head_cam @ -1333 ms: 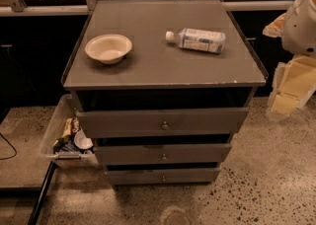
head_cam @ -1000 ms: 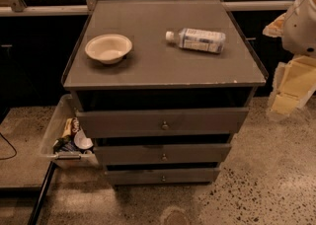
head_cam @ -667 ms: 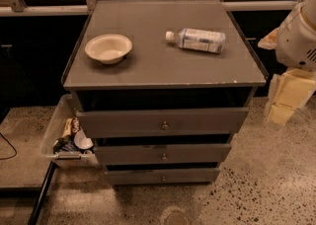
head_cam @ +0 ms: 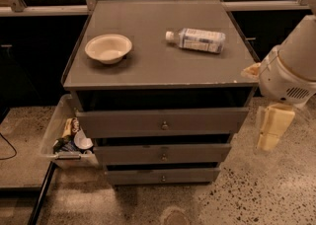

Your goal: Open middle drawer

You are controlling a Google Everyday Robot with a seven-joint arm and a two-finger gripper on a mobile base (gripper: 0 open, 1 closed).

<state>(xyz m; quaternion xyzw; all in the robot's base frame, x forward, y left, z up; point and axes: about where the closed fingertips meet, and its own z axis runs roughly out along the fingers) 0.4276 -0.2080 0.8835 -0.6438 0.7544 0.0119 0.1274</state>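
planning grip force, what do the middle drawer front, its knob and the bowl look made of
Middle drawer: looks like grey painted or laminated board, matte and flat. Knob: probably metal, small pale glint. Bowl: cream and smooth, ceramic or plastic, unclear. The gripper hangs right of the cabinet, apart from it.

Arm (head_cam: 291,66) runs out past the right and top edges; we see only its white housing. Gripper (head_cam: 273,128) hangs below it, right of the cabinet (head_cam: 148,68), apart from the drawers. Middle drawer (head_cam: 197,154): front only, inside hidden; its upper edge sits in shadow under the top drawer (head_cam: 123,120). Bottle (head_cam: 197,39) on the cabinet top: label print too small to read. Clear bin (head_cam: 53,132) at the cabinet's left: we cannot sort out the jumble inside. Dark cable (head_cam: 7,149) is cut off by the left edge.
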